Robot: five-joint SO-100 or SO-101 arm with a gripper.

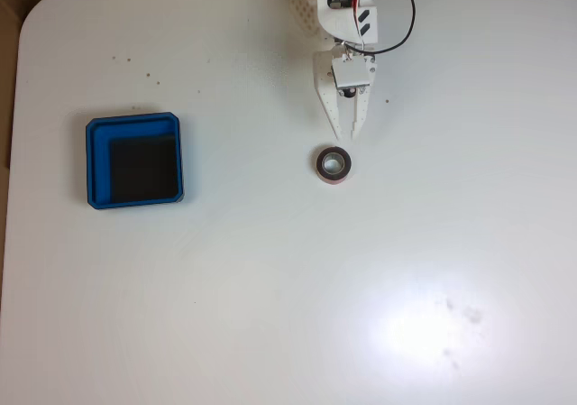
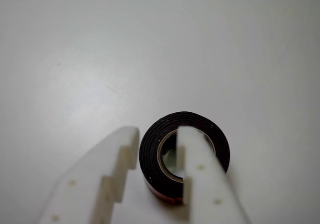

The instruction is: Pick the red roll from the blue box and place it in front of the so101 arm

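The red roll (image 1: 334, 164) lies flat on the white table, dark top face up, just in front of the so101 arm (image 1: 347, 17). In the fixed view, my gripper (image 1: 348, 136) points down the picture and its tips end a little short of the roll. Seen from the wrist, the gripper (image 2: 157, 132) is open; the roll (image 2: 152, 159) sits below it, and one finger (image 2: 200, 174) crosses over its pale core. Nothing is held between the fingers. The blue box (image 1: 96, 166) stands far to the left, its black floor bare.
The white table (image 1: 270, 315) runs wide around the roll. Its rounded corner and left edge show at the top left. A few small dark specks dot the surface near the box. A glare patch lies at the lower right.
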